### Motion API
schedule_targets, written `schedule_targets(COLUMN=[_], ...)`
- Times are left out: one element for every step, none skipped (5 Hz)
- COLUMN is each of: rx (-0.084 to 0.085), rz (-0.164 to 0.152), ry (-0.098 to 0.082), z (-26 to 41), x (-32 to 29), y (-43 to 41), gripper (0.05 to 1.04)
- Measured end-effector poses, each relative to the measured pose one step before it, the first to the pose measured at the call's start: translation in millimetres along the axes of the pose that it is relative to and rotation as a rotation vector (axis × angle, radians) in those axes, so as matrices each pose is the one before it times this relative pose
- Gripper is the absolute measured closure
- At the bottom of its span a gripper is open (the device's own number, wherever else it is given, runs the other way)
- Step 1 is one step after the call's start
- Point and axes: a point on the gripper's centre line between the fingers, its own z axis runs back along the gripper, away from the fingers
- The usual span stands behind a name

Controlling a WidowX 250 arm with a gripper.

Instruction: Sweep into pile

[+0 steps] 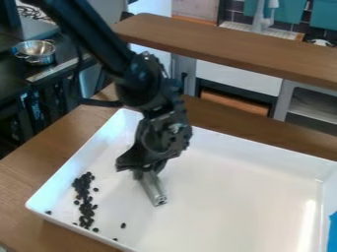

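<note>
The black gripper [141,170] hangs over the left half of the white tray [223,192], shut on a grey metal-looking tool [152,189]. The tool slants down and to the right from the gripper, its lower end close to the tray floor; whether it touches cannot be told. Left of the tool, small dark beans [84,197] lie in a long, loose strip near the tray's left wall. A few stray beans lie apart, one bean [123,225] below the tool and another bean [49,212] in the tray's left corner.
The tray's raised walls surround the beans, on a brown wooden table [39,170]. A blue object [333,234] is at the right edge. Behind are a wooden shelf [223,47] and, at upper left, a metal bowl [37,51] on a dark counter.
</note>
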Motion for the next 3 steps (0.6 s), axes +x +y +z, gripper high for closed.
schedule_targets(rx=[0.0056, -0.0163, -0.0181], rz=[-0.0371, -0.0182, -0.0295], ry=[0.0019, -0.0192, -0.0329], z=[0.71, -1.36, -4.25], x=[-4.93, -1.46, 3.02], y=[25.50, 18.49, 18.67], gripper=[0.710, 0.710, 0.710])
